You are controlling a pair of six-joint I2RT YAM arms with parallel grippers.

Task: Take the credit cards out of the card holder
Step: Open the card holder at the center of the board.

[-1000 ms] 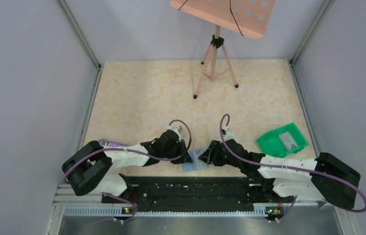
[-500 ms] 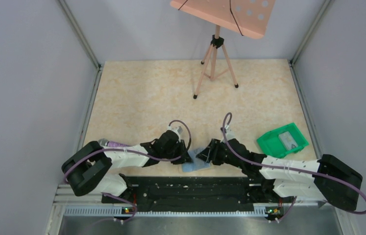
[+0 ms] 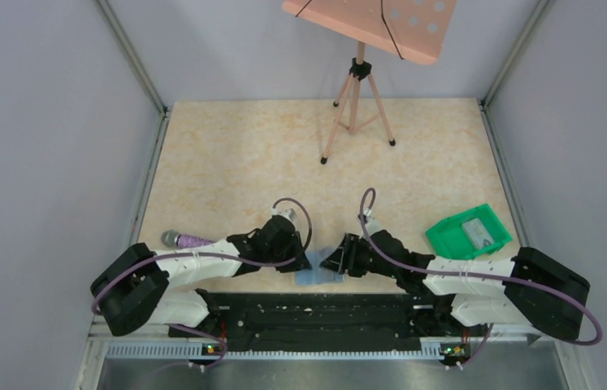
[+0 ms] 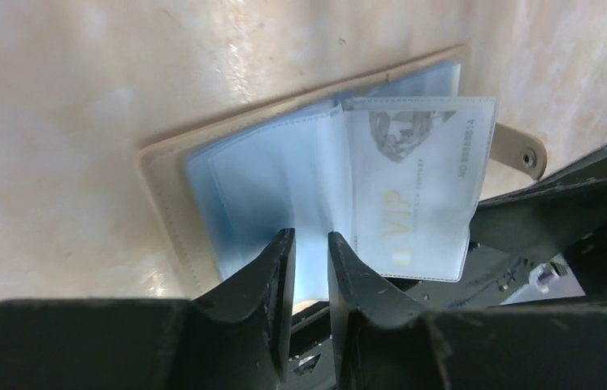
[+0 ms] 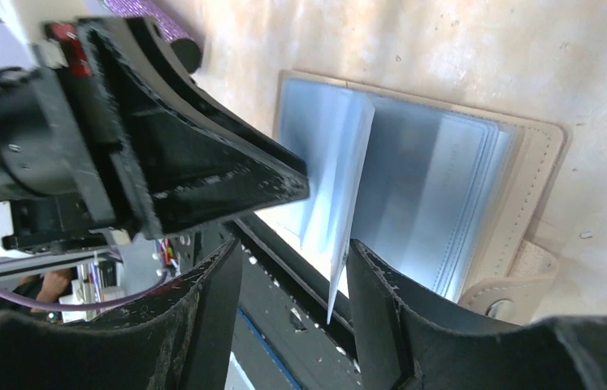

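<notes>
**Item:** card holder (image 3: 316, 278), lying open on the table (image 3: 235, 162) at its near edge, between the two grippers.

**Changed from a second ago**
- Left arm (image 3: 194, 260): the elbow has swung outward, baring the purple microphone (image 3: 188, 240) it half covered.
- Right arm (image 3: 462, 276): reaches a little further left.
- Card holder: nudged slightly left.
- Green tray (image 3: 444, 237) and the grey card (image 3: 480, 231) in it: unmoved.

**Obscured**
- From above, both grippers cover parts of the holder, but much of its blue inside shows.
- Left gripper (image 4: 310, 244): jaws narrow, with a slit between them over the blue leaves. Whether a leaf is nipped cannot be told.
- Right gripper (image 5: 296, 248): jaws wide, straddling the free edge of a raised clear leaf and not closed on it.

**Lie**
- The holder is flat, blue inside up, with its beige rim showing.
- Its long axis runs along the near table edge, and the snap tab (image 4: 519, 150) is on the right arm's side.
- One leaf stands up at the spine. The credit card (image 4: 414, 195) marked VIP sits inside that sleeve.
</notes>
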